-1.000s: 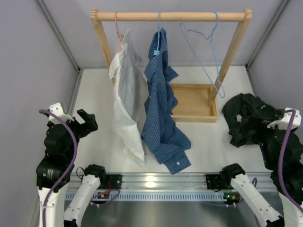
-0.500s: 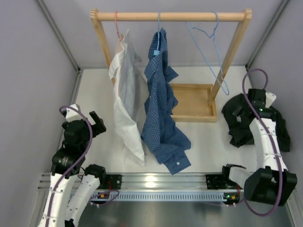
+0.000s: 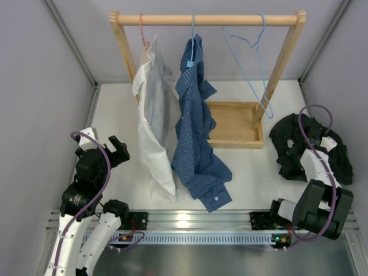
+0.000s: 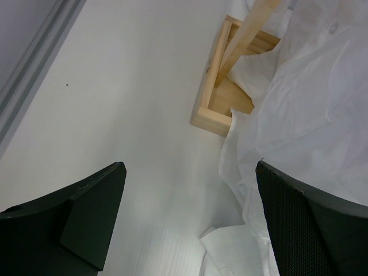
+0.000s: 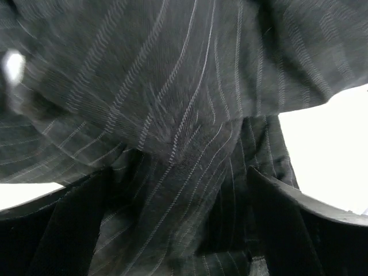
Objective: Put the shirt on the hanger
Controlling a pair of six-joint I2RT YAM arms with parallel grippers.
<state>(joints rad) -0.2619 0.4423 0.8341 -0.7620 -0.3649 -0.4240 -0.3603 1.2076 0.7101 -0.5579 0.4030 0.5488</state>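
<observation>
The black pinstriped shirt (image 3: pixel 287 135) lies crumpled on the table at the right; it fills the right wrist view (image 5: pixel 172 103). The bare light-blue hanger (image 3: pixel 253 63) hangs by its hook at the right end of the rack's rod. My right gripper (image 3: pixel 303 150) is down on the shirt, its jaws wide apart with folds of black cloth between them (image 5: pixel 184 230). My left gripper (image 3: pixel 115 150) is open and empty at the left, high over the table beside the white shirt (image 4: pixel 190 230).
A wooden rack (image 3: pixel 207 20) with a box base (image 3: pixel 236 123) stands at the back. A white shirt (image 3: pixel 150 115) on a pink hanger and a blue checked shirt (image 3: pixel 198 132) on a light-blue hanger hang from it, trailing onto the table.
My right arm swung in from the right edge and came down onto the black shirt. My left arm dropped and shifted slightly right. The bare hanger swayed.
</observation>
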